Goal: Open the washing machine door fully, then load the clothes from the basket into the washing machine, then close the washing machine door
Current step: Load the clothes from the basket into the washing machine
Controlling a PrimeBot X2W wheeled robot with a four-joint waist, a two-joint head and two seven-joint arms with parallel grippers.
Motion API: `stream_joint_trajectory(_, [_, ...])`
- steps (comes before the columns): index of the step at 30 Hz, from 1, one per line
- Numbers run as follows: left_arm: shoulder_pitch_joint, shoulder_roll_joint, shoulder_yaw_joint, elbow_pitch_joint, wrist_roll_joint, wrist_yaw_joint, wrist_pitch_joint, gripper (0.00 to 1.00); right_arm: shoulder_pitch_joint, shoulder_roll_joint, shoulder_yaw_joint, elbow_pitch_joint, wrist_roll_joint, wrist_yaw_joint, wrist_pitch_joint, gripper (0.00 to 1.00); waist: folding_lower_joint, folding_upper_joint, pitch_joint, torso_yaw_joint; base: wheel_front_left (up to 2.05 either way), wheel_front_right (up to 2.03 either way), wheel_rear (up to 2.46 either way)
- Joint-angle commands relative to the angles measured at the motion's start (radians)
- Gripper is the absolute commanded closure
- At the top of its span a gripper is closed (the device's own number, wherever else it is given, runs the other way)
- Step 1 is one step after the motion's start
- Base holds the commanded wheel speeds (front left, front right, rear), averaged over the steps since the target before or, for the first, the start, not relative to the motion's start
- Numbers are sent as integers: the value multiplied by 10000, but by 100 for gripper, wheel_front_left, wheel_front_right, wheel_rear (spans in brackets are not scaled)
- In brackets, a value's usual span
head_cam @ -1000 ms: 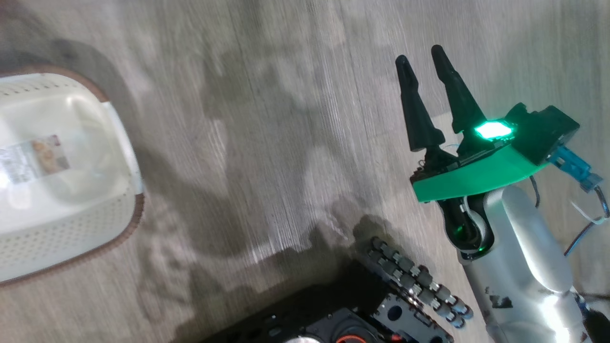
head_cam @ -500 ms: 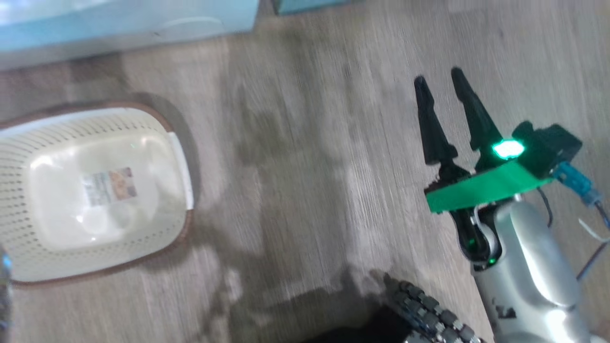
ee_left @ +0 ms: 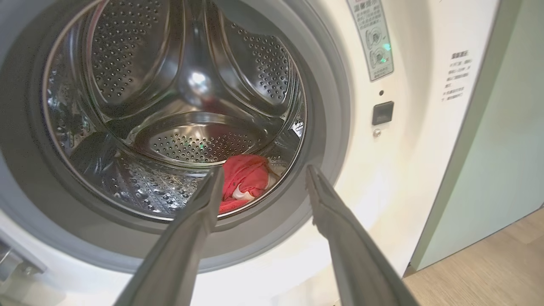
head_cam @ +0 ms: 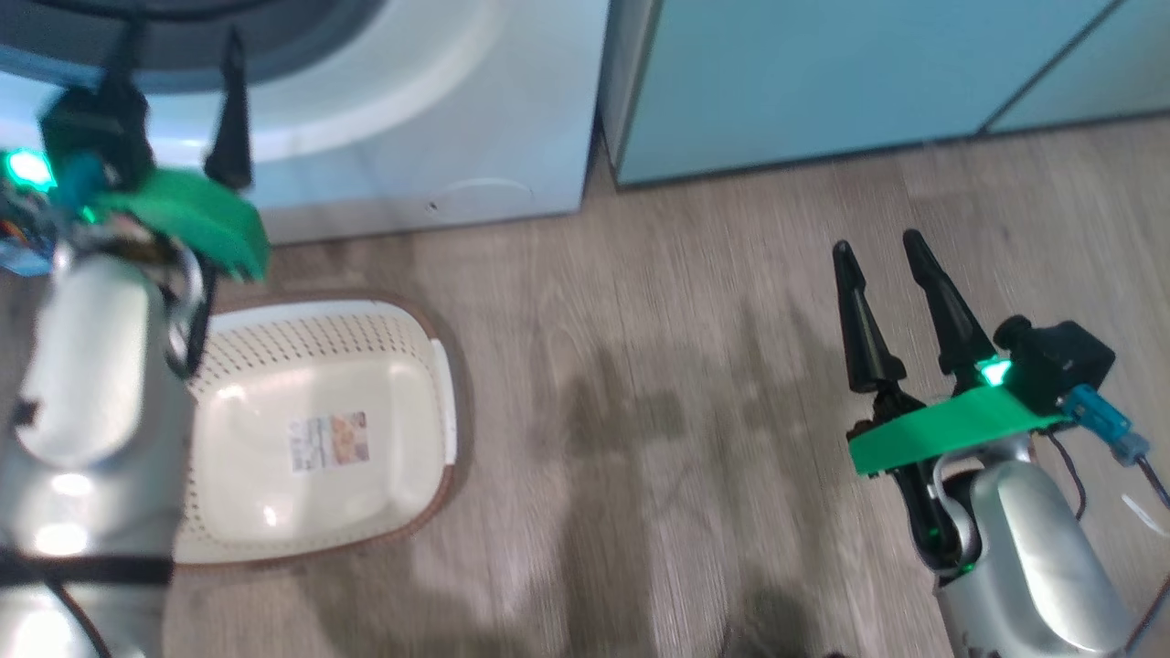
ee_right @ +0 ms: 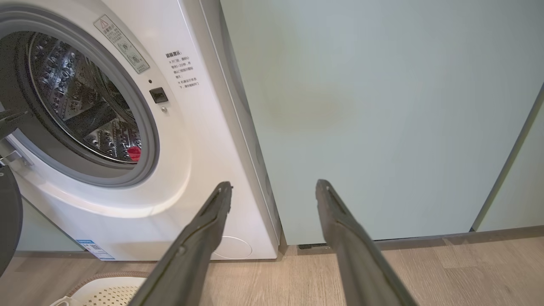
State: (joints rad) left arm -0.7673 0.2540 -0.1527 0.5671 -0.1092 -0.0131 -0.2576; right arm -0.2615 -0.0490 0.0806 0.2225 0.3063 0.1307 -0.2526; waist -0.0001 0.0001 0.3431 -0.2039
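The white washing machine [head_cam: 439, 119] stands open, its steel drum [ee_left: 191, 85] ringed by a grey seal. Red clothes [ee_left: 244, 178] with a white patch lie at the drum's front bottom, also seen as a red spot of clothes [ee_right: 134, 153] in the right wrist view. My left gripper [ee_left: 264, 169] is open and empty just before the opening, raised at the left gripper [head_cam: 181, 55] in the head view. The cream basket [head_cam: 274, 347] sits on the floor below it, holding nothing but its label. A dark curved door rim [ee_right: 6, 225] shows at the left border. My right gripper [head_cam: 875, 242] is open over the floor.
Pale teal cabinets [head_cam: 823, 73] stand right of the washer, facing my right gripper [ee_right: 273, 183]. A wooden floor [head_cam: 658, 411] spreads between the basket and the right arm. The basket's edge [ee_right: 106, 291] shows low in the right wrist view.
The head camera has swung upward: washer front and teal cabinets have come into the picture, the basket sits lower, and my left arm now shows. The right gripper stays open.
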Motion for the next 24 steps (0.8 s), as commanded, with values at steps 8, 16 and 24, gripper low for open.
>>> stream_joint_trajectory(8, [2107,-370,570,-1856,-80,77,-42,0,562,-12,-67,-194,-240,0,-92,0,1,-1,-1636,760,0,0,0])
stream_joint_trajectory(16, [4442,-1192,1071,-3013,-108,292,-42,0,1110,-12,-96,-17,-293,0,-92,0,1,-1,-2794,961,0,0,0])
stream_joint_trajectory(24, [5810,-1786,1492,-3611,-238,445,-42,0,1415,-12,-163,-14,-310,0,-92,0,1,-1,-3256,1029,0,0,0])
